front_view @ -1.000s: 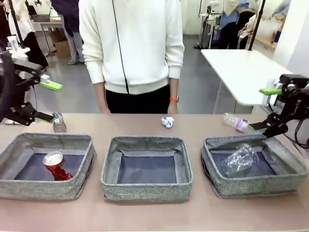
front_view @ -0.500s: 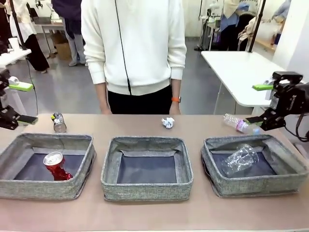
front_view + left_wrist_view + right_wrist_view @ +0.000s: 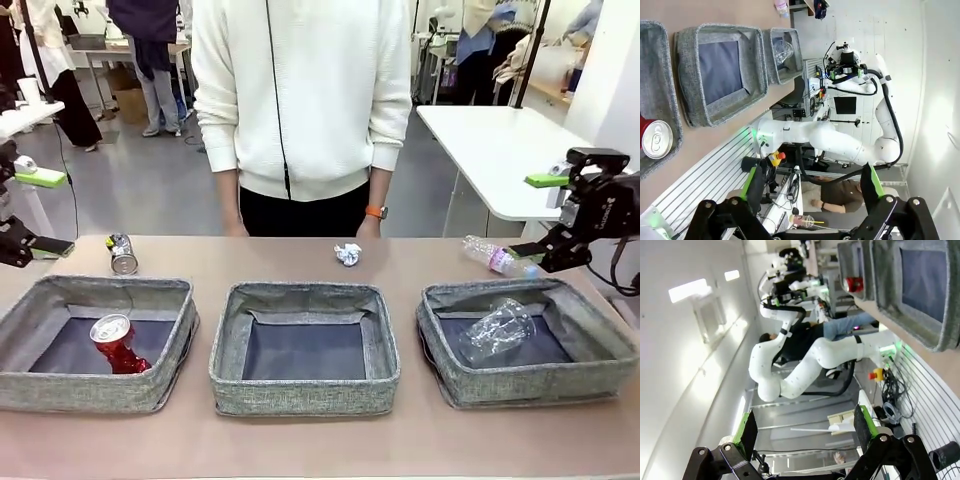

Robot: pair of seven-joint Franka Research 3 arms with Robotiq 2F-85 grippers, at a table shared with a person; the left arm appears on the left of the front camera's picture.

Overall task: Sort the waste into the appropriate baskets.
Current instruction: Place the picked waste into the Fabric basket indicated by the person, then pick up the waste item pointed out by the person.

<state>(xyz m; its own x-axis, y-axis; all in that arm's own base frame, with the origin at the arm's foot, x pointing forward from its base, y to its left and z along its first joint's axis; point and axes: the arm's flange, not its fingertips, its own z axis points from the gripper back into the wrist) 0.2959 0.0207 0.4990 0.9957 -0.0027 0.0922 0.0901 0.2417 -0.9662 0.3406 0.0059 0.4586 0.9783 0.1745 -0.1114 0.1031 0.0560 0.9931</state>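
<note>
Three grey baskets stand in a row: left [image 3: 90, 390], middle [image 3: 305, 392], right [image 3: 540, 380]. A crushed red can [image 3: 115, 342] lies in the left one and a clear plastic cup [image 3: 497, 330] in the right one. Behind them on the table lie a silver can [image 3: 122, 254], a white paper ball [image 3: 347, 253] and a clear bottle [image 3: 495, 254]. My left gripper [image 3: 42, 212] hangs open at the far left edge, apart from the silver can. My right gripper [image 3: 538, 218] is open just right of the bottle. Both wrist views show open, empty grippers [image 3: 811, 182] [image 3: 805, 430].
A person in a white top [image 3: 300, 100] stands at the table's far side, hands down near the edge. A white table [image 3: 500, 150] sits behind on the right. The left wrist view shows the middle basket [image 3: 720, 70] and red can [image 3: 655, 142] sideways.
My left gripper has pulled away leftward from beside the silver can. My right gripper moved only slightly near the right basket's far corner. The person shifted slightly right.
</note>
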